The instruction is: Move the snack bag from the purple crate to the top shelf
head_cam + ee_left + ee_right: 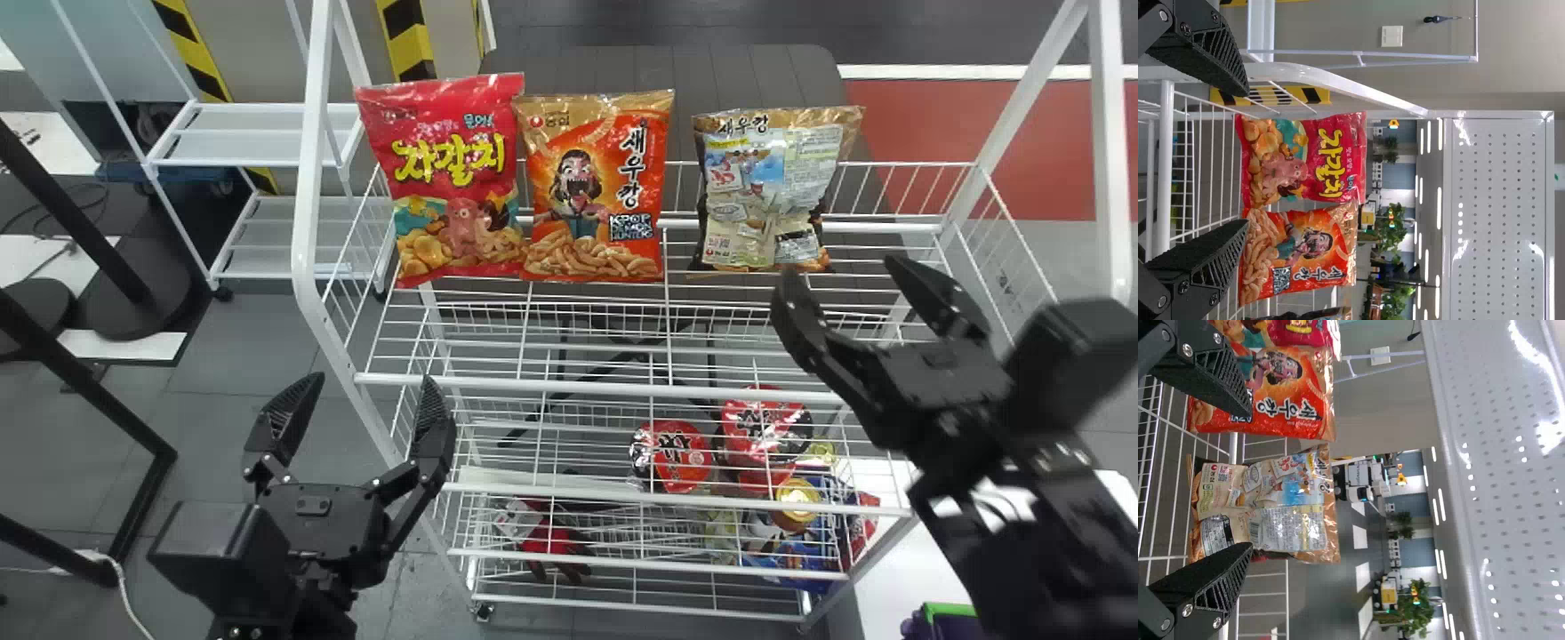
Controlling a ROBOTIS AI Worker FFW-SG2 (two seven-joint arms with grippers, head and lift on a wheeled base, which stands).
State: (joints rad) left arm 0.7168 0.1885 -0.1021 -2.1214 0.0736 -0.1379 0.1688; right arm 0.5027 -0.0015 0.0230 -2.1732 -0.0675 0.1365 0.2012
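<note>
See a tall white wire rack straight ahead. At two o'clock in the head view, find the snack bag, a shiny gold and brown bag with its back side to the front, sitting upright on the top shelf. At twelve o'clock on the same shelf, see a bright orange snack bag with a screaming cartoon face, a narrow gap away from the gold and brown one. At eleven o'clock, see a red and pink snack bag with yellow letters, touching the orange one. Just under three o'clock high, find the black right gripper, with its two flat fingers spread wide, near the low part of the gold and brown bag. At eight o'clock, find the black left gripper, also spread wide, in front of the rack. At five o'clock, on a lower shelf, see round red tubs close together. At four o'clock, by the bottom edge, spot a bit of the purple crate with a green rim.
</note>
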